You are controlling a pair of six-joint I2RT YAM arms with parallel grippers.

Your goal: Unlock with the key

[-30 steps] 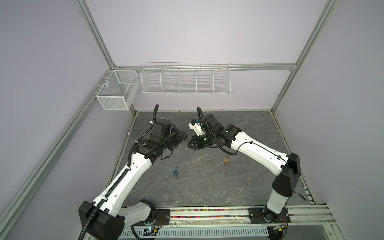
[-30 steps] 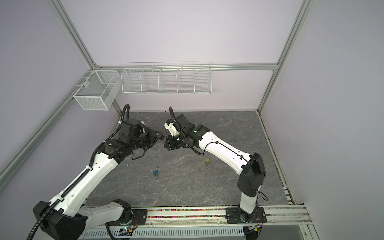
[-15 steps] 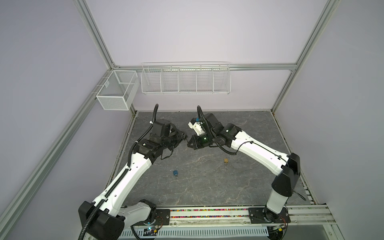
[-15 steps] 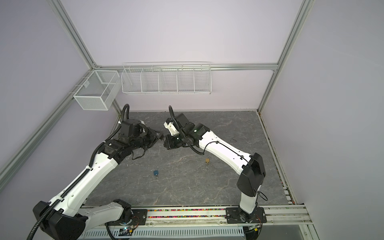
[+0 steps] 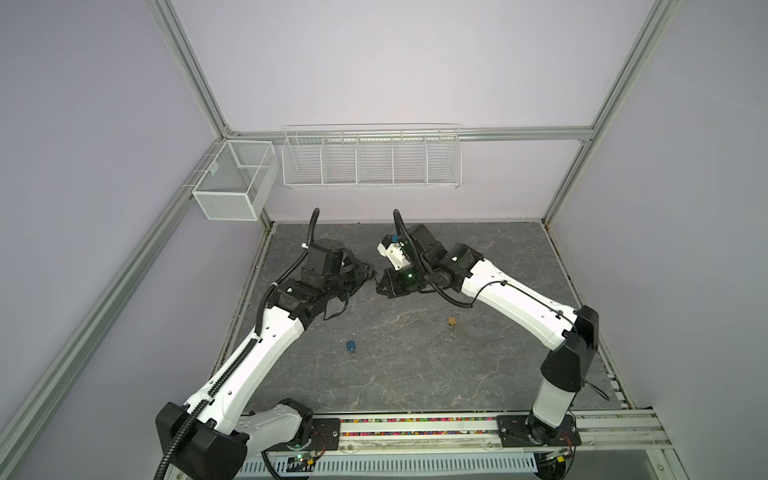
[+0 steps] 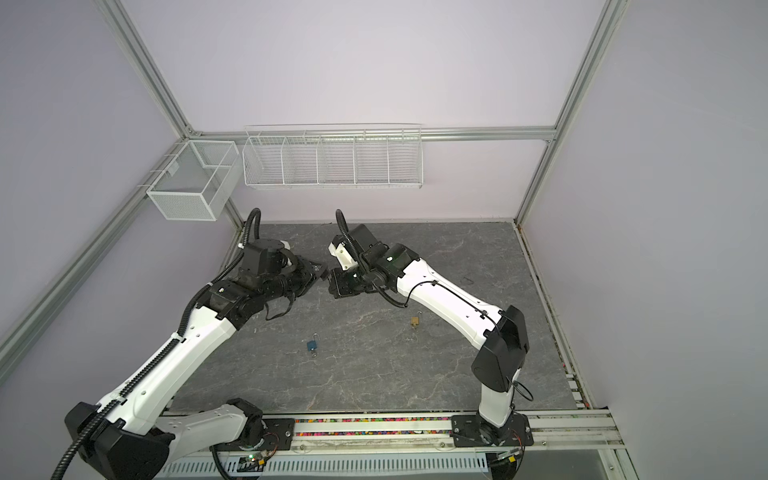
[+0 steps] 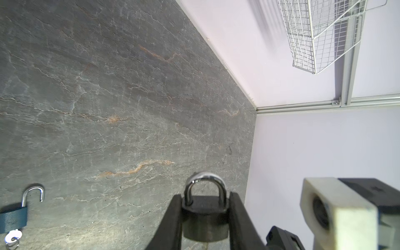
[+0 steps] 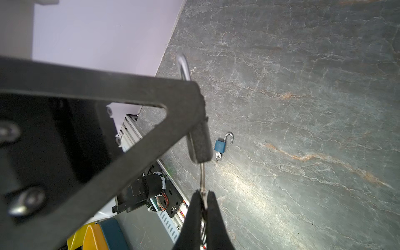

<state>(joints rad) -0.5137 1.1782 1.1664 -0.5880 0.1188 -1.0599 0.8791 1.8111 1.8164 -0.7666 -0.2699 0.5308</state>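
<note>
Padlock (image 7: 205, 225) hangs in the air over the far, left-of-centre part of the table (image 5: 415, 374), clamped across its dark body by the left gripper (image 7: 206, 201). The grip sits on the flat sides, so the shackle sticks out free on one end and the keyway end faces the other arm. The shackle looks seated in the body, so it is not yet unlocked.

The right gripper (image 8: 203, 194) is pinched tight on the key (image 8: 202, 179), whose thin blade runs straight from the fingertips to the end of the padlock. Whether the blade is in the keyway or only touching it I cannot tell. Holding the key by its bow, in line with the body, should allow a wrist turn.

A blue lock (image 5: 351, 345) and a brass lock (image 5: 451, 321) lie nearer on the table, shackles open.
</note>
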